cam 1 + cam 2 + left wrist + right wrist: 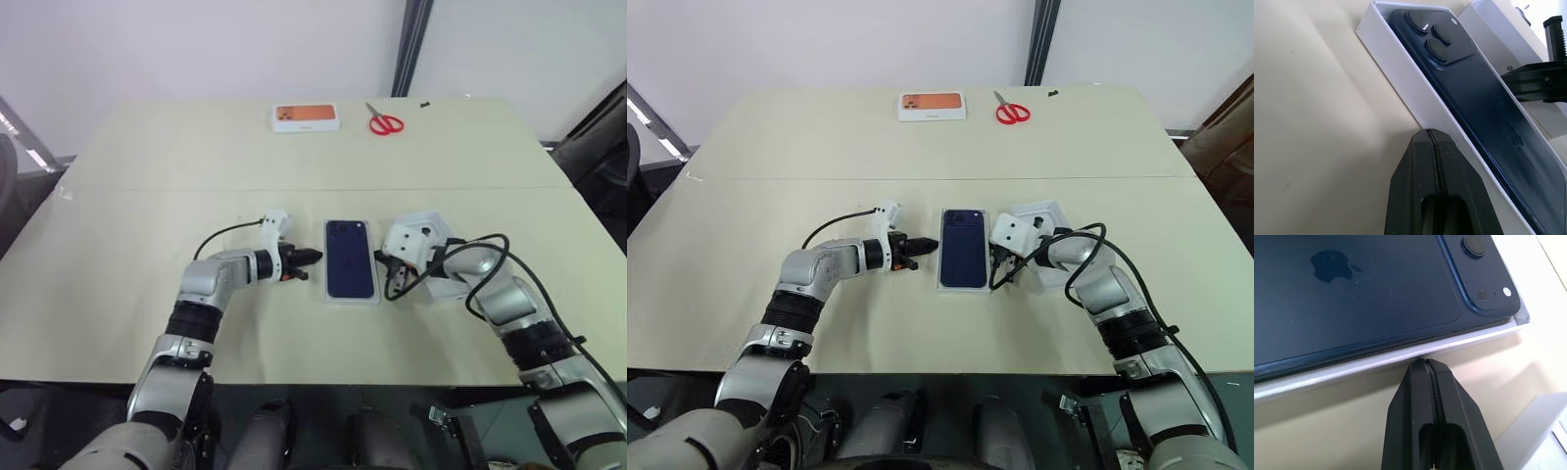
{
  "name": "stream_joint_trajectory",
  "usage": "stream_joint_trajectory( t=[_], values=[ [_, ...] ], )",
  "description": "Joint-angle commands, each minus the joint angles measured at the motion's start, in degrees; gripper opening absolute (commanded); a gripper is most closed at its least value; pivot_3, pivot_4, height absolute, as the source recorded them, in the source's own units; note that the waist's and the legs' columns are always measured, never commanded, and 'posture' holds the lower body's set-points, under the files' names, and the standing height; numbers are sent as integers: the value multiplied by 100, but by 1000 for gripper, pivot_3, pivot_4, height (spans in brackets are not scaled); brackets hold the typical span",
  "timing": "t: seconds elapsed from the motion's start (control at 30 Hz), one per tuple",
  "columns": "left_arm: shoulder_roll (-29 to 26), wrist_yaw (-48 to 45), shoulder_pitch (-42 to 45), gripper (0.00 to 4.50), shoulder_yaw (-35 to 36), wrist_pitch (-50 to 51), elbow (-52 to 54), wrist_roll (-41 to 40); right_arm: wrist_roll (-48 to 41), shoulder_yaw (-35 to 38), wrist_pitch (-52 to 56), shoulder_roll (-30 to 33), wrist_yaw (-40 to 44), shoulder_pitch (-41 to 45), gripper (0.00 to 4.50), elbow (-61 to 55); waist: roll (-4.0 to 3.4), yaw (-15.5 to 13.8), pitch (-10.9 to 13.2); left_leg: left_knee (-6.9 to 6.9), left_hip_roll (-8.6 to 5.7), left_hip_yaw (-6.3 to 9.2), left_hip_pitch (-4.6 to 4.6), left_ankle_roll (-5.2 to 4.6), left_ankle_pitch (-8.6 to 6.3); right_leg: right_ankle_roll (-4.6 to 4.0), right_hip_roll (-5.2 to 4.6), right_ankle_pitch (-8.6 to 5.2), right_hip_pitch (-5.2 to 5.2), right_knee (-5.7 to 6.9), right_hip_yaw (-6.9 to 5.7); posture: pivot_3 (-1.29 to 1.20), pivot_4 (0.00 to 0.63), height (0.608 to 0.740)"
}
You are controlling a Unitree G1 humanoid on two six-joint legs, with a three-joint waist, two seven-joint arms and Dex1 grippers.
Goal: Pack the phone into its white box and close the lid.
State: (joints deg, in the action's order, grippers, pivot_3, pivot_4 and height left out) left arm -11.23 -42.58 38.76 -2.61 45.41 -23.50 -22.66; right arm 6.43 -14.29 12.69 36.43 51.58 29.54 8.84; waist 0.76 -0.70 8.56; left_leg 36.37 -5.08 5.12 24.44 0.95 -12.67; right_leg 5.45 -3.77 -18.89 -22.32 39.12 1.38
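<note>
The dark navy phone [351, 259] lies back-up, camera cluster at the far end, inside the shallow white box [1415, 93] at the table's middle. My left gripper [312, 257] is shut, and its tip meets the box's left long wall [1432, 132]. From the other side my right gripper [997, 257] is shut too, its tip against the box's right rim [1425, 363]. Neither gripper holds anything. The white lid [1043, 211] lies on the table just right of the box, partly hidden under my right wrist.
A white box with an orange top [307, 117] and red scissors [385, 123] lie at the far edge of the cream table [118, 245]. Black cables loop beside both wrists. Open tabletop stretches to the left and behind the phone.
</note>
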Motion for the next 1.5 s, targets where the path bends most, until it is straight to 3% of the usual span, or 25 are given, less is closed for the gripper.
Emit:
stream_joint_trajectory(
  t=[0.03, 0.23, 0.27, 0.33, 0.57, 0.73, 0.87, 0.97, 1.27, 1.5],
  values=[
    [-33, -114, 95, 13, -55, -116, 9, 50, -103, 189, 64, 133, 66, -15, 0, -291, 0, 4, 0, 0, 0, 0, 0, 0, 0, 0, 0, 0, 0, 0, 0, 0, 150, 734],
    [-288, -160, -8, 13, 90, -37, 253, -23, -561, 539, 613, 135, 179, 62, 0, -592, 1, 43, 2, -4, 2, -1, 0, 0, 0, 0, 2, 0, -5, 1, 2, 0, 150, 734],
    [-401, -280, -74, 256, 144, 19, 401, -120, -721, 672, 793, 107, 181, 82, 252, -641, 1, 51, 2, -5, 3, -1, 0, 0, 0, 0, 2, 0, -6, 1, 3, 0, 150, 734],
    [-616, -415, -223, 866, 176, 61, 690, -200, -860, 816, 944, 115, 150, 92, 873, -705, 2, 100, 3, -11, 4, -2, 1, 0, 0, 0, 2, 0, -9, 1, 5, 0, 150, 734],
    [-1422, -969, -690, 4277, 481, -257, 1450, -435, -913, 1038, 1368, 269, -35, 19, 4368, -1083, 0, 148, 4, -21, 6, -1, 1, 1, 1, -1, 3, 0, -16, 1, 6, 0, 150, 734],
    [-1794, -1737, -950, 4404, 722, -1022, 1808, -661, -1225, 1128, 3011, 354, -112, 144, 4450, -1493, 0, 124, 4, -19, 6, -1, 2, 1, 0, -1, -1, 0, -12, -4, 5, 0, 150, 734],
    [-1958, -2165, -1042, 4404, 694, -2178, 1616, -371, -1577, 1335, 4273, 172, -426, 335, 4450, -1765, -1, 133, 5, -21, 5, -1, 2, 0, 0, -2, -3, 0, -13, -5, 6, 0, 150, 734],
    [-2084, -2480, -1227, 4404, 670, -2915, 1451, -204, -1318, 1297, 3885, 348, -776, -267, 4450, -2257, -2, 130, 4, -27, 6, -1, 2, 0, 0, -3, -3, 0, -19, -5, 7, 0, 150, 734],
    [-2028, -2246, -2053, 4404, 926, -3419, 1863, -359, -1515, 2446, 3010, -486, -2003, -1961, 4450, -3922, -3, 133, 5, -24, 5, -3, 2, -42, -25, -2, -4, 0, -15, -3, 9, 0, 150, 734],
    [-2237, -2689, -2005, 4404, 884, -3481, 1799, -502, -1995, 2271, 4753, -197, -2084, -2023, 4450, -4671, -4, 135, 4, -23, 5, -4, 0, -43, -25, -2, -4, 0, -12, -4, 9, 0, 150, 734]
  ],
)
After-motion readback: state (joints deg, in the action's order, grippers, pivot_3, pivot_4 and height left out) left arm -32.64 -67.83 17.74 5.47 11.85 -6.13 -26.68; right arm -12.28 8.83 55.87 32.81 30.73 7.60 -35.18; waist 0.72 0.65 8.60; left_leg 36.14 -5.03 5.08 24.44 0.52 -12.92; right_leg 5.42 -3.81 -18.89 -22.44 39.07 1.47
